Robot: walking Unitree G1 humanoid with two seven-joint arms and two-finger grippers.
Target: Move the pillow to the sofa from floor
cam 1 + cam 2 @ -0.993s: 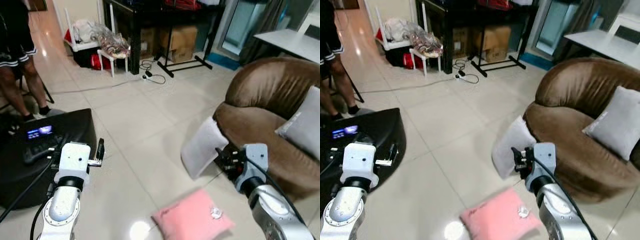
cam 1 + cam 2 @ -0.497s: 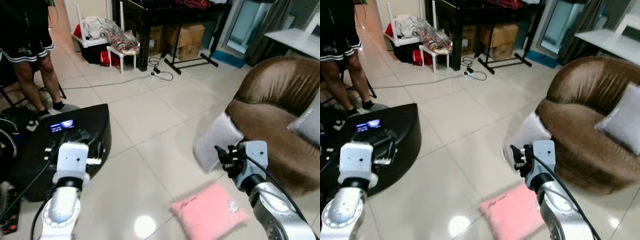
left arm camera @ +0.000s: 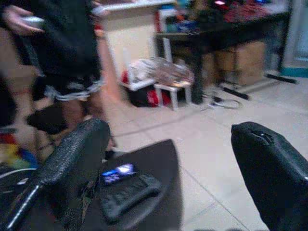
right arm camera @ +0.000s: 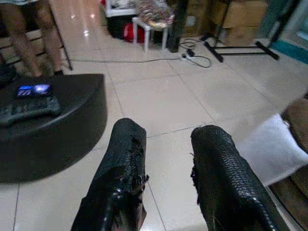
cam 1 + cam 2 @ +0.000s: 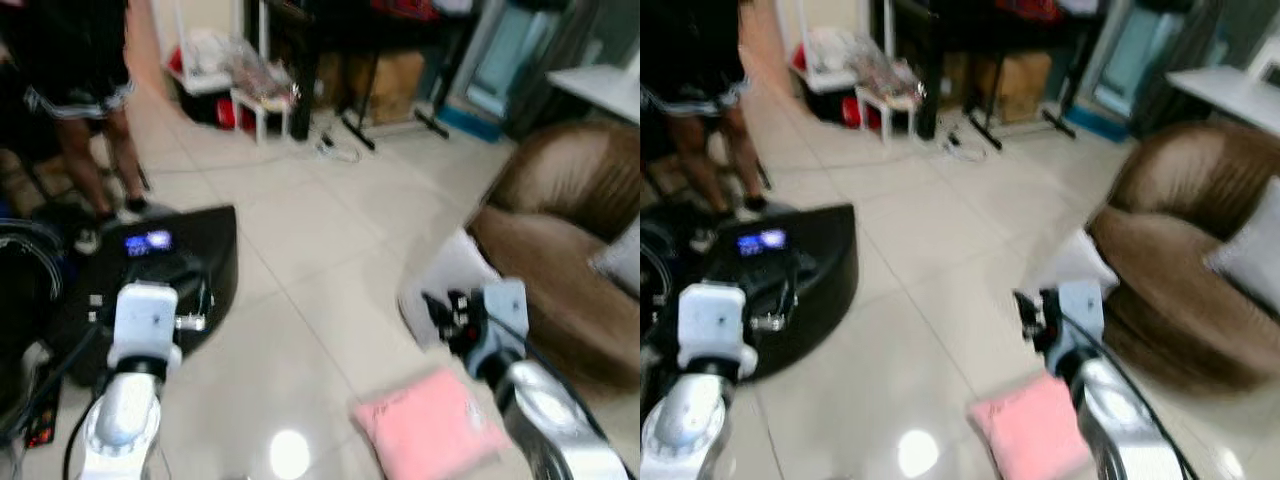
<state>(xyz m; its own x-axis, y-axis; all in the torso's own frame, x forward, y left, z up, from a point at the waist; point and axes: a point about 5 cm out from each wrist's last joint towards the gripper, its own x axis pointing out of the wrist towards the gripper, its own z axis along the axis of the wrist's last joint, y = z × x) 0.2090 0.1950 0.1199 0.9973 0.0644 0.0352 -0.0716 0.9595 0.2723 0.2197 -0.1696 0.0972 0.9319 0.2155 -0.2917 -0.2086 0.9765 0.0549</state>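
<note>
As the head view has swung left since a second ago, you keep the pink pillow on the floor by the sofa, ungrasped, both grippers' fingers spread and empty.

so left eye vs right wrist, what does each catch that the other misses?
Left eye alone: the pink pillow on the floor, the brown sofa, both arms. Right wrist alone: the right gripper up close, fingers apart, holding nothing. Shared: the black case with its lit screen, the white pillow leaning on the sofa, a person's legs.
</note>
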